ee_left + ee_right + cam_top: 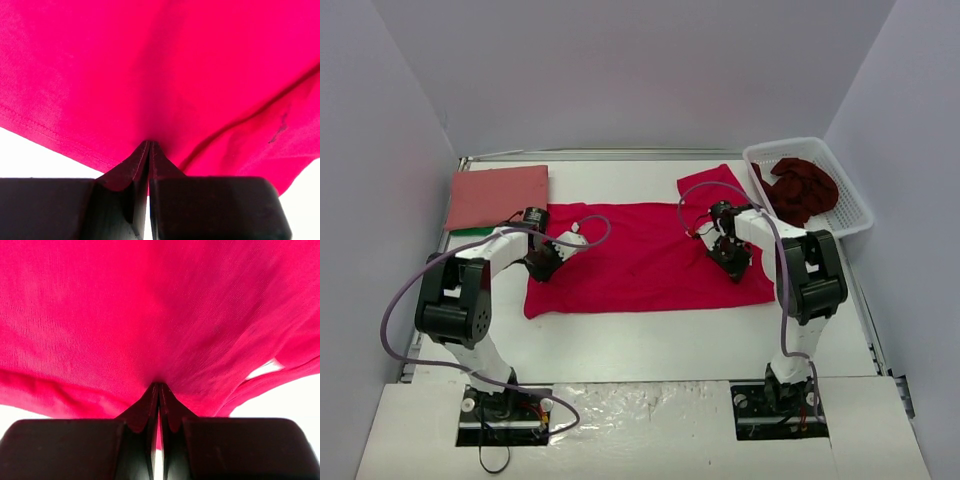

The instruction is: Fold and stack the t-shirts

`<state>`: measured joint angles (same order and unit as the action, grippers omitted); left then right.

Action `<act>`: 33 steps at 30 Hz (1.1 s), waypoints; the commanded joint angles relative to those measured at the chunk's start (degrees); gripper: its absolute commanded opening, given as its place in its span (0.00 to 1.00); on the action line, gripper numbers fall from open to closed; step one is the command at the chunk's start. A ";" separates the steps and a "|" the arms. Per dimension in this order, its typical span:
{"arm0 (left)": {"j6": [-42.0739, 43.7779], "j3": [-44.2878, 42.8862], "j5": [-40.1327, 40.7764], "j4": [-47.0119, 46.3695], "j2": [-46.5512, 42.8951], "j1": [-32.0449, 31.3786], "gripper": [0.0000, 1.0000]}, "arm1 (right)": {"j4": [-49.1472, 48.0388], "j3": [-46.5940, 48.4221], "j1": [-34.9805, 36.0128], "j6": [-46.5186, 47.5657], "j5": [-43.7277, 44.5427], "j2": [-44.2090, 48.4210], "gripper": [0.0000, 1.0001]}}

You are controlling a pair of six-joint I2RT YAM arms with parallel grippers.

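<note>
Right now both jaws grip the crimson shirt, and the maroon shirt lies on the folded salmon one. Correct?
No. The maroon shirt lies crumpled in the white basket at the far right, not on the salmon shirt, as the top external view shows. Both jaws do grip the crimson shirt.

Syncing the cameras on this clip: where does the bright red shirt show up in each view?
Top view: red shirt spread out mid-table, between the two arms.
Left wrist: fills the picture, left gripper shut on it near the stitched hem.
Right wrist: fills the picture, right gripper shut on it.
Shared landmark: white table showing past the shirt's edge.
</note>
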<state>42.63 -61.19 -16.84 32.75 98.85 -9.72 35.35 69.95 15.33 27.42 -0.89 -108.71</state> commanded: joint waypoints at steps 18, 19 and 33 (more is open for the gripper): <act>0.26 13.11 1.46 12.42 -9.99 -5.84 0.02 | 13.95 -6.94 -0.04 1.76 -3.33 14.31 0.00; 0.35 13.03 0.85 12.60 -10.34 -5.84 0.02 | 14.13 -6.59 -0.13 1.85 -2.99 15.01 0.00; -6.68 0.46 -3.11 16.46 -23.78 -5.84 0.03 | 9.56 9.75 -0.74 1.32 -3.77 1.67 0.00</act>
<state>38.04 -56.66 -18.00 45.25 77.69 -15.07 44.23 77.32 15.07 28.91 -3.99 -102.56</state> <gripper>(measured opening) 0.028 0.001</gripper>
